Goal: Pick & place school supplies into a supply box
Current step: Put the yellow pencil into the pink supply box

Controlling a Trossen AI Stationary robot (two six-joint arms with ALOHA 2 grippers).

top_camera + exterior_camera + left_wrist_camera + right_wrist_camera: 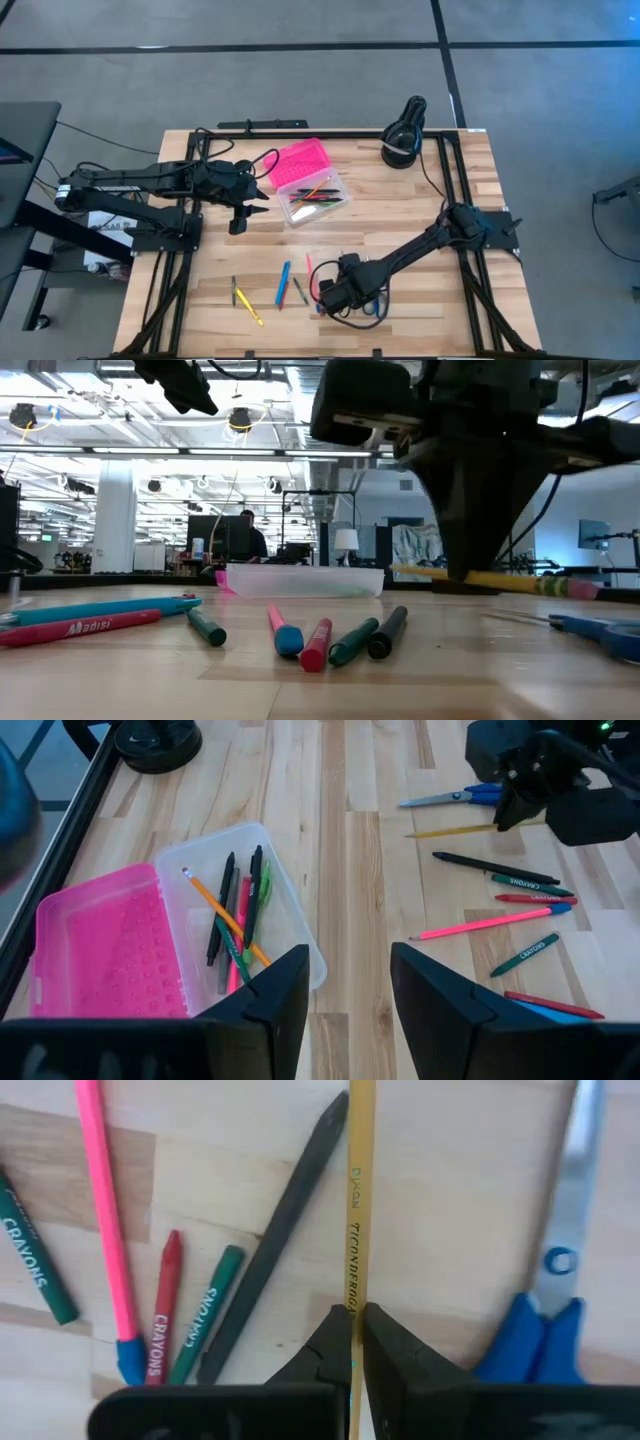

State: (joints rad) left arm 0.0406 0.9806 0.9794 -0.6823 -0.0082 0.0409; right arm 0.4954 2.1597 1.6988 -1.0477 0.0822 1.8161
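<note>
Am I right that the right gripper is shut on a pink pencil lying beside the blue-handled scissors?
Not quite: the right gripper is shut on a yellow pencil, not a pink one, as the right wrist view shows. It is held up off the table near the blue-handled scissors.

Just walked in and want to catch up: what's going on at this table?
The right gripper is shut on a yellow pencil near the front of the table, beside the blue-handled scissors. Crayons and a pink pencil lie loose on the wood there. The left gripper hangs open by the supply box, whose pink lid is folded back; the clear base already holds several pens and pencils.
</note>
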